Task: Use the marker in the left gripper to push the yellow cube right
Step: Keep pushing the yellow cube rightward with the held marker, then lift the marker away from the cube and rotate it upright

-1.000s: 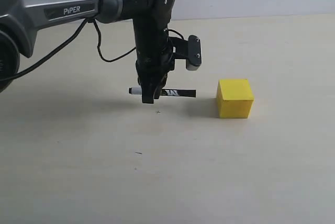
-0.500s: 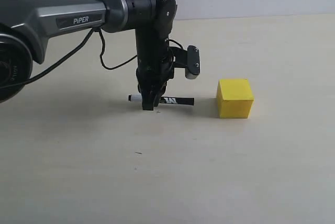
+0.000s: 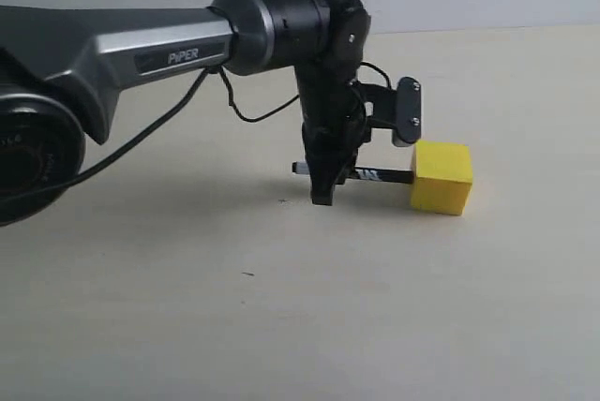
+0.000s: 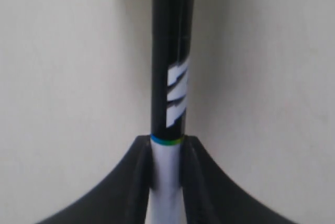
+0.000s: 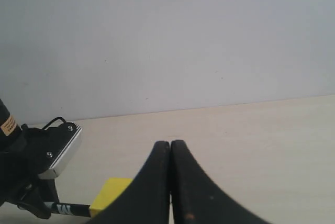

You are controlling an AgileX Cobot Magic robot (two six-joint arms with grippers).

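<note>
pinching the marker (image 3: 380, 176) by its barrel, the left gripper (image 3: 323, 195) sets its black end seemingly against the yellow cube (image 3: 442, 178), right of the tabletop's middle; pushing step: next, a level slide toward the right edge.

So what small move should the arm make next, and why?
Probably slide the left pincer a little to the right, held level: the marker it grips lies horizontal, its black end seemingly against the yellow cube on the side facing the pincer.
</note>
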